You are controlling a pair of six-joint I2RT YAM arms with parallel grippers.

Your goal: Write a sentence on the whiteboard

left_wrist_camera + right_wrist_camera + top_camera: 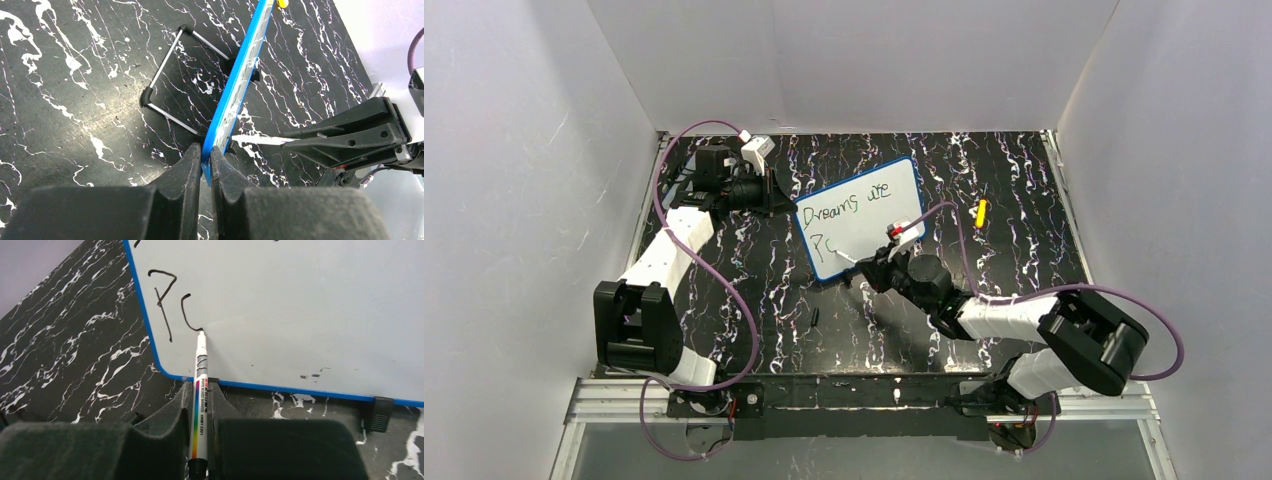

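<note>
Left gripper (pixel 780 203) a little left of the centre of the black marbled table (pixel 1024 250), jaws pinched narrow on the blue rim of the whiteboard (pixel 896 182) at its left edge. Same grip from the left wrist: fingers (pixel 187 165) pressed against both faces of the rim, board seen edge-on and tilted, propped by a wire stand (pixel 165 75) behind it.

Whiteboard near the table's centre, slightly toward the far side, face turned toward the arms. On that face, the sentence (pixel 844 205): upper slanted row reading "Dreams are", lower row showing only "Pc" at lower left. Small dark object (pixel 814 318) lying on the table nearer than the board, apart from it.

White marker (pixel 201 355) with tip touching the board at the end of the "c". Right gripper (pixel 200 387) below the board's lower rim, jaws closed tight on the marker's barrel. Small black foot (pixel 382 407) under the lower rim, to the right.

Yellow object (pixel 981 212) on the table right of the board, not touching it.
</note>
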